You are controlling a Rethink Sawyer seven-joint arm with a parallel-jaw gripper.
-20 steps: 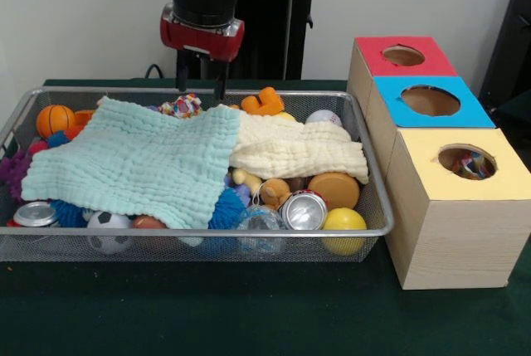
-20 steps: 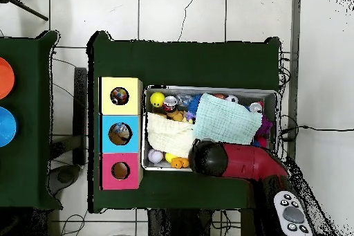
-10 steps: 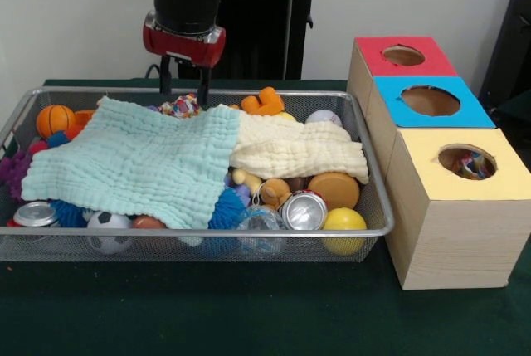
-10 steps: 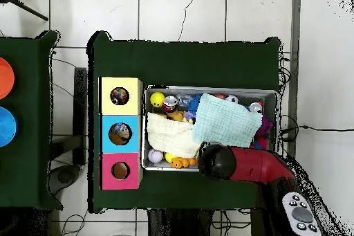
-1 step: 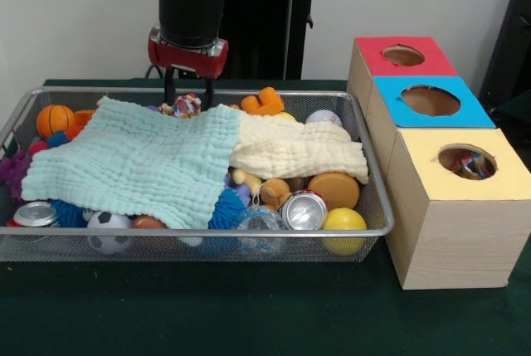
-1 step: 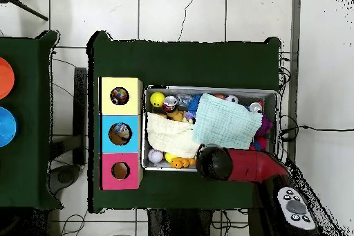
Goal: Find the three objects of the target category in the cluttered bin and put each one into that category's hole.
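the end effector (image 5: pixel 188 97), fingers apart and empty, hangs over the rope toy (image 5: pixel 184 105) at the bin's (image 5: pixel 377 207) far rim, where descending could snag the mint cloth (image 5: pixel 137 159) hiding other targets

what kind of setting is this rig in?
Likely a robotics lab test cell: a wire bin of toys, cans and cloths on a green-covered table, wooden sorting boxes with colour-coded holes, cables on a tiled floor, and the arm's end effector over the bin.
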